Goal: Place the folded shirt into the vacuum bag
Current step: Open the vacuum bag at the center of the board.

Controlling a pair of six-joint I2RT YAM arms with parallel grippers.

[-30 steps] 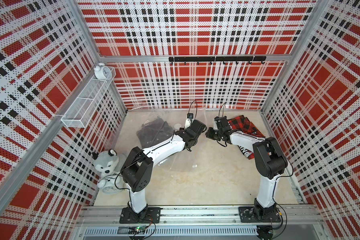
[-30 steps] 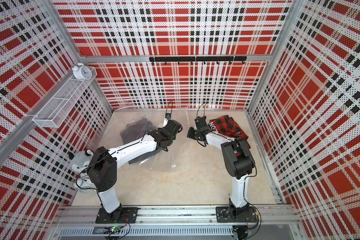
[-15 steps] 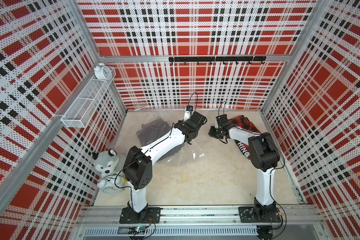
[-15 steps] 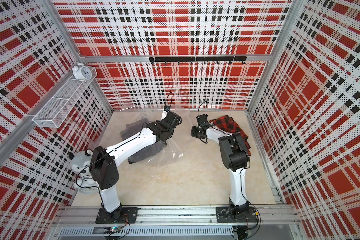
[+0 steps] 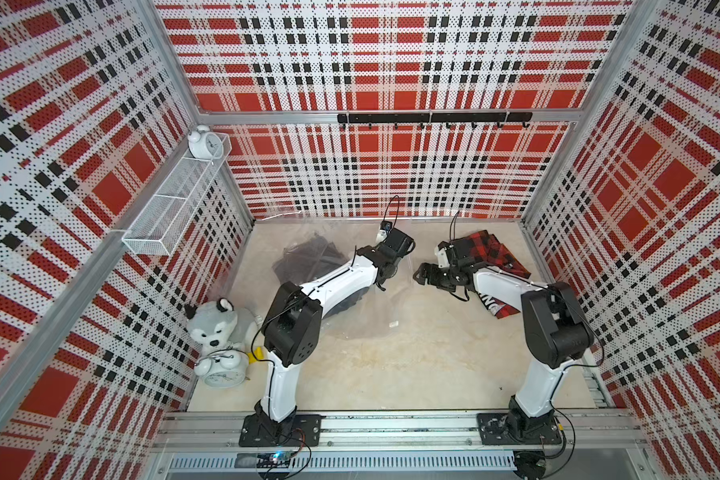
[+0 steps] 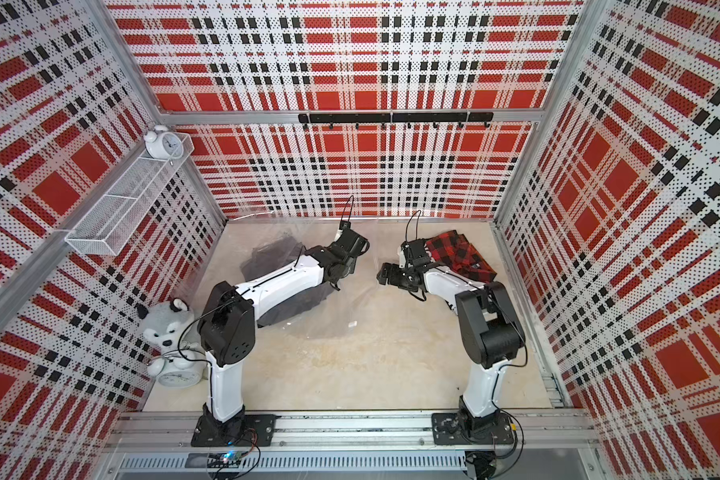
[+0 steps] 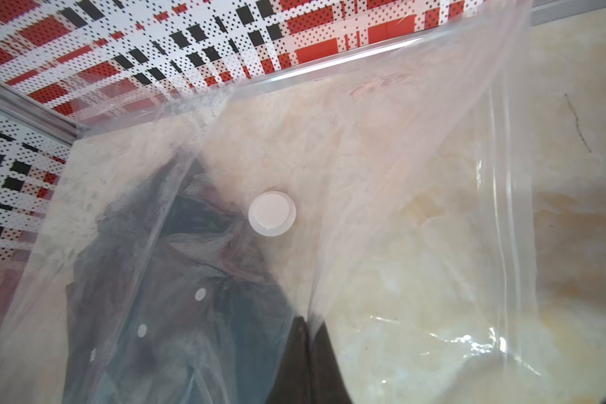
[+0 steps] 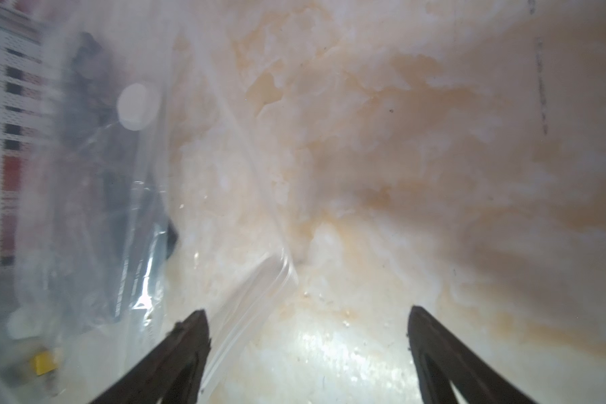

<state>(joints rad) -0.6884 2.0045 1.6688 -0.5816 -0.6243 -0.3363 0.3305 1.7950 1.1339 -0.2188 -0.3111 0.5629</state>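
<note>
The vacuum bag [image 5: 350,320] [image 6: 316,328] lies clear and crinkled left of the table's middle. Its round white valve [image 7: 272,213] [image 8: 137,105] faces up. A dark grey buttoned shirt [image 5: 304,262] [image 6: 271,257] [image 7: 189,297] lies inside it. My left gripper [image 5: 385,274] [image 6: 341,274] [image 7: 307,325] is shut on the bag's upper film near its mouth, holding it raised. My right gripper [image 5: 418,274] [image 6: 381,274] [image 8: 308,311] stands open just right of the mouth with nothing between its fingers. The bag's edge [image 8: 259,286] lies beside one finger.
A red-and-black plaid garment [image 5: 491,249] [image 6: 458,249] lies at the back right, partly under my right arm. A plush husky [image 5: 219,324] and an alarm clock [image 5: 221,372] sit at the left wall. A wire shelf [image 5: 175,203] hangs above them.
My right gripper has opened wide and let go of the bag's edge. My left gripper has stayed shut on the film and shifted slightly toward the back.
</note>
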